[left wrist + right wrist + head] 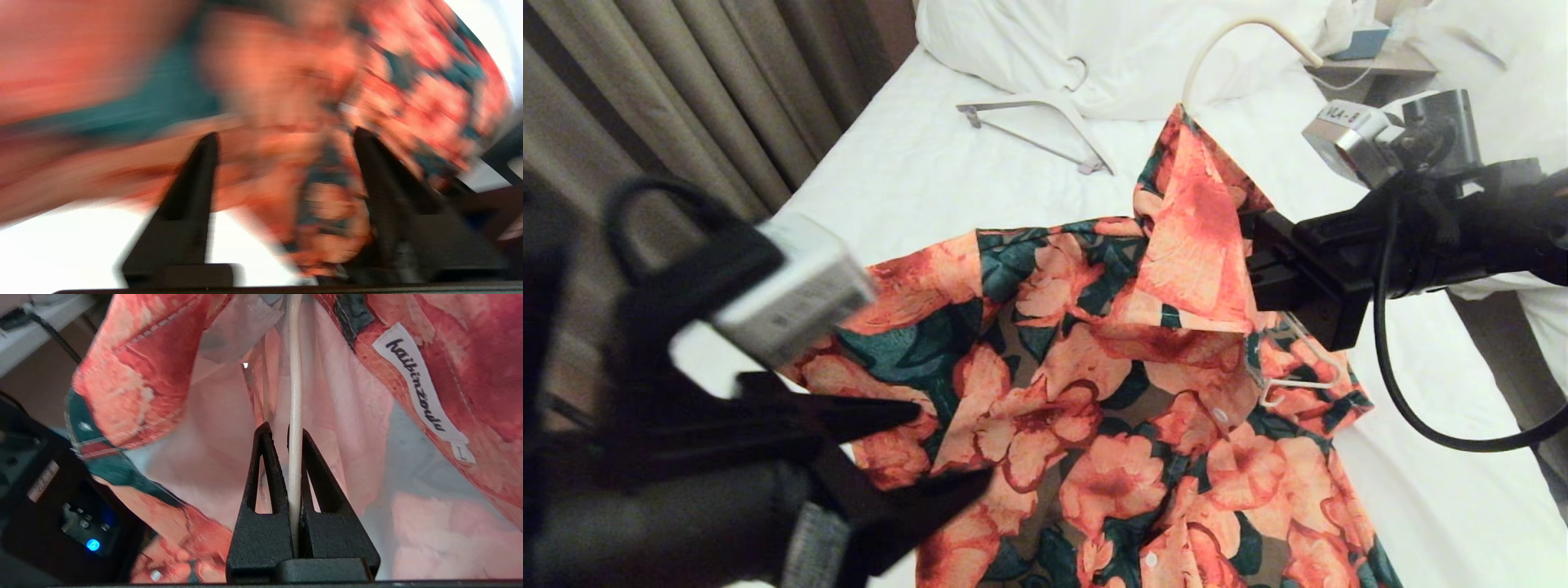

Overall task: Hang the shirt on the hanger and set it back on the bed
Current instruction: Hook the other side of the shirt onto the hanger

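Floral orange-and-green fabric of the shirt [1094, 392] drapes over the white-sheeted bed [915, 180], raised at the collar near the bed's right edge. The right gripper [284, 435] is clamped on the cream wire hanger [295, 388] inside the collar. The left gripper [286, 141], fingers spread apart and holding nothing, hovers at the shirt's left sleeve.

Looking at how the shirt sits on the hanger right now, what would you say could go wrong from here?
1. The right gripper pinches only the thin hanger wire; it might twist or slip under the shirt's weight.
2. One hanger end pokes out through the open front, so that shoulder may be unseated and could slide off.
3. The left gripper is open with fabric between its fingers; a careless close or pull could tug the shirt askew.
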### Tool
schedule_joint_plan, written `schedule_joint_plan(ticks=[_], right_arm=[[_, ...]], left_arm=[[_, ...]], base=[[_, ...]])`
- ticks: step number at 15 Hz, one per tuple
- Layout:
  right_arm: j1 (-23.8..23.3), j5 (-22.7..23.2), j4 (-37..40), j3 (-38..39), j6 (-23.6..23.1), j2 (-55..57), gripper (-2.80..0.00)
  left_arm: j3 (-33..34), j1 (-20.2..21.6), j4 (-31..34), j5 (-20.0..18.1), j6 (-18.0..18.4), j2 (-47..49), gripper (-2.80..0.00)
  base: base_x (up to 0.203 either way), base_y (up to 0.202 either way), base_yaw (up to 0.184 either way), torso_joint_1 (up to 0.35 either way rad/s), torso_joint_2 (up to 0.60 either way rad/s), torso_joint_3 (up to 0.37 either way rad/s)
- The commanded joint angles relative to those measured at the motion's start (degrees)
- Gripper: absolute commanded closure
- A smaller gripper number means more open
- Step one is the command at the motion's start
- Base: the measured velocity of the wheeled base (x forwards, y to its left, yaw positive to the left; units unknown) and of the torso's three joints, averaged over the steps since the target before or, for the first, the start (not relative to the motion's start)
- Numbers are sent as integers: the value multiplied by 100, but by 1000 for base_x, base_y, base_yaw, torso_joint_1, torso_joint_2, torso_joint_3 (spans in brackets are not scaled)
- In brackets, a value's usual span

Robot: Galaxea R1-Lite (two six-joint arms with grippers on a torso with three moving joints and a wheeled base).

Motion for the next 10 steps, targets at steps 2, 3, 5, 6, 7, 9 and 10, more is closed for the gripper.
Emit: schedule_joint_plan(ticks=[2,3,5,6,7,9,10], right_arm=[[130,23,8,-79,10,57,0],[204,16,8,-83,20,60,0],[490,-75,9,-103,26,125,0],[611,-206,7,-105,26,149,0],[699,-284,11,-105,26,166,0],[832,-315,3,-107,17,197,0],[881,-315,3,-133,17,198,0]], left_arm=[[-156,1183,519,-405,457,-1806,0],[-280,1328,650,-598,536,-1938,0],[-673,1302,687,-709,583,-1888,0],[-878,1285,693,-825,638,-1767,0],[-1000,1279,694,-938,745,-1667,0],[-1110,1277,681,-1085,942,-1418,0],[-1124,1276,667,-1142,978,-1289,0]], base=[[0,0,0,0,0,0],[0,0,0,0,0,0],[0,0,0,0,0,0],[0,0,0,0,0,0],[0,0,0,0,0,0],[0,0,0,0,0,0],[0,0,0,0,0,0]])
